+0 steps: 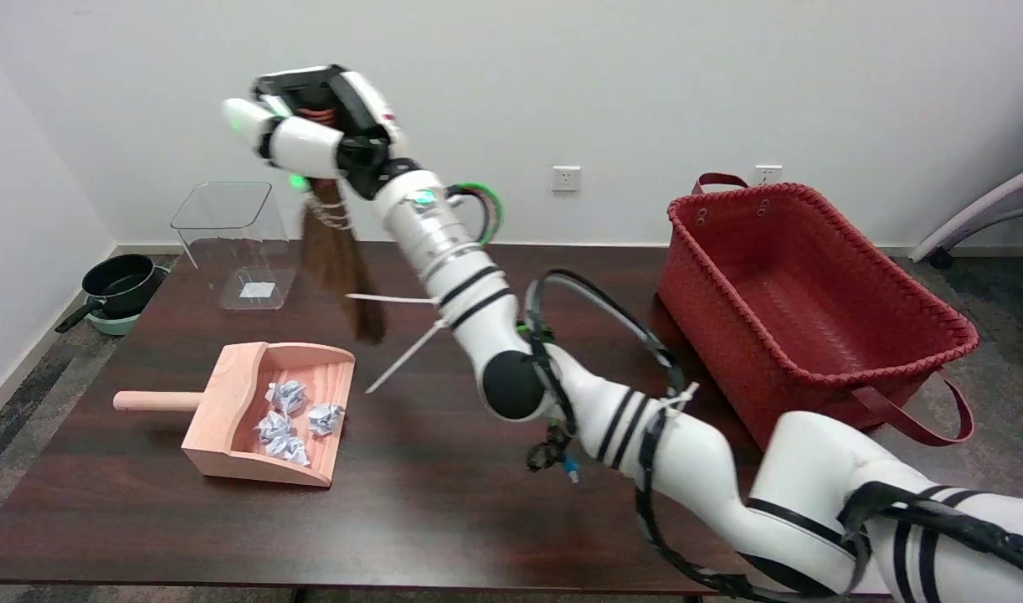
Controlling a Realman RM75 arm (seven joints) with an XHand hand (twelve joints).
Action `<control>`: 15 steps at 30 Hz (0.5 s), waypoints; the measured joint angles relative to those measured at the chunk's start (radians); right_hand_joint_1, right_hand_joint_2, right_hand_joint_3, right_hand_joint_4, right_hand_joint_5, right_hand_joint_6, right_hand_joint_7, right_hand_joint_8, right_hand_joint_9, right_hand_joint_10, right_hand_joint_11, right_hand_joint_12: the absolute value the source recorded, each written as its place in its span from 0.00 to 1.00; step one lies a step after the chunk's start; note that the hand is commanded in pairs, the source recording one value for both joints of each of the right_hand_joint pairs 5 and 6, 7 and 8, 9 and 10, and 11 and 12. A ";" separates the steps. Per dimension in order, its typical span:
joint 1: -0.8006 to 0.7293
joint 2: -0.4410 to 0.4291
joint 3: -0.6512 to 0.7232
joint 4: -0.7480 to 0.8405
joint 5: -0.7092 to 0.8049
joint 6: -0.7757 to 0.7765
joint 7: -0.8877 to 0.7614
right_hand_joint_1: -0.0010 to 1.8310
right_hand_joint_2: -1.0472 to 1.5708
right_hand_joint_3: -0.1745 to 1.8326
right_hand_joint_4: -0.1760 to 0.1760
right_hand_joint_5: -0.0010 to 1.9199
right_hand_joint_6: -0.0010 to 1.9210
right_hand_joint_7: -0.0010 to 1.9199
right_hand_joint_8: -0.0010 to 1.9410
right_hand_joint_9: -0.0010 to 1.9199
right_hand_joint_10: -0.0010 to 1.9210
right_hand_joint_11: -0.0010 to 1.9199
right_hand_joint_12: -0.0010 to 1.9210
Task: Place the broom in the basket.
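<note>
- My right arm [612,419] comes in from the lower right and stretches up and across the dark surface [428,502].
- Nearest on the left lies a wooden dustpan [260,419], its handle pointing left, with crumpled paper balls [290,414] inside it.
- To the right stands the red woven basket [821,352], resting at the surface's right edge, with nothing visible inside it and one of its dark red straps hanging at the near side.
- Above the dustpan and well left of the basket, the broom [340,260] hangs in the air, its brown bristles pointing down and clear of the surface.
- My right hand [319,126] is raised high at the upper left, fingers curled around the top of the broom, gripping it.
- Farther back on the left stands a clear plastic container [231,243].
- Past the surface's left edge, a black pan [118,285] sits on the floor by the wall.
</note>
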 measured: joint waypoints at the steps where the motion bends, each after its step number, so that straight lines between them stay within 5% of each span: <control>1: -0.011 0.016 0.010 -0.013 -0.007 -0.005 0.000 0.63 1.00 0.33 0.50 1.00 1.00 1.00 0.99 0.98 0.98 0.97 0.97; 15: -0.217 0.221 0.206 -0.200 -0.072 -0.064 -0.001 0.63 1.00 0.32 0.50 1.00 1.00 1.00 0.99 0.98 0.98 0.98 0.97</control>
